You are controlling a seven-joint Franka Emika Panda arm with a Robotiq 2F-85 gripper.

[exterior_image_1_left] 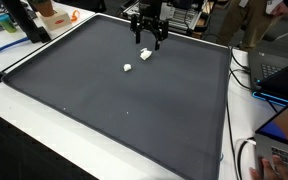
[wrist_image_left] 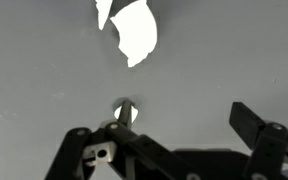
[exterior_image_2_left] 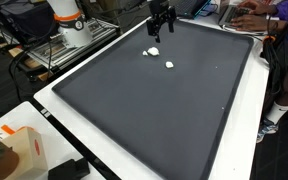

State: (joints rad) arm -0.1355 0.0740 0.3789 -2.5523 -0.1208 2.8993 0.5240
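The Robotiq gripper [exterior_image_1_left: 149, 44] hangs over the far part of a dark grey mat [exterior_image_1_left: 134, 120] that covers most of a white table [exterior_image_1_left: 24, 120]; its jaws stand wide apart with nothing between them, which the wrist view shows plainly, the two dark fingers [wrist_image_left: 246, 122] spread to either side of bare mat [wrist_image_left: 44, 60]; in both exterior views the gripper [exterior_image_2_left: 161, 33] points down at a slight tilt, clear of the surface; nearest to it lies a crumpled white lump [exterior_image_1_left: 144, 54], on the mat just beside and a little ahead of the fingertips, not touched by them; in the wrist view the same lump [wrist_image_left: 134, 30] sits near the upper edge, well apart from the gripper [wrist_image_left: 159, 125], with a narrow white sliver [wrist_image_left: 103, 12] close at its side, and whether that sliver belongs to the lump cannot be told; a smaller white piece [exterior_image_1_left: 127, 68] lies on the mat near the lump but apart from it, further from the gripper; in an exterior view the lump [exterior_image_2_left: 152, 51] and the smaller piece [exterior_image_2_left: 169, 65] lie side by side with a gap between them; the white robot base [exterior_image_2_left: 69, 25], ringed in orange, stands off the mat at its far edge; a person's hand [exterior_image_1_left: 279, 160] rests on a keyboard beside the table
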